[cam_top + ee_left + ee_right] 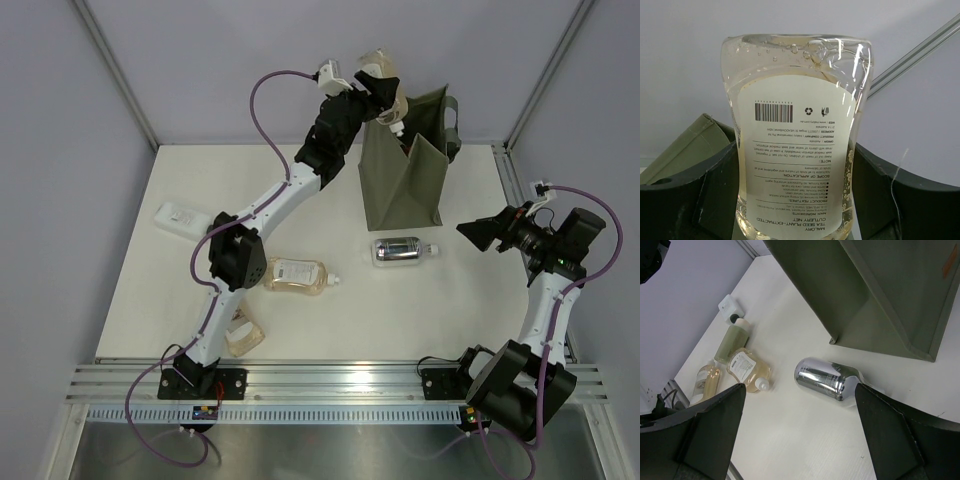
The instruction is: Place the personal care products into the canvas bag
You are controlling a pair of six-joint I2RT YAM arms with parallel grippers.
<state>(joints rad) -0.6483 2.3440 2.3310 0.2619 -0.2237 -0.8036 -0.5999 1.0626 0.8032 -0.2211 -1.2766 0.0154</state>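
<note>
We count three pouches, one white bottle, one green bottle, one silver bottle and one bag. The white bottle lies flat, far left of the bag. The green bottle lies near it in the right wrist view, but the left arm hides it from above. Two pouches lie on the table left of and nearer to us than the bag: the near pouch by the left arm's base, the middle pouch closer to the bag. The left arm reaches up from its bent elbow, wrist raised over the bag's left rim. The left gripper clamps the third pouch spout down at the bag's open mouth. The silver bottle lies on its side just in front of the bag. The right arm is folded right of the bag, with the right gripper pointing toward it, jaws wide and holding nothing.
</note>
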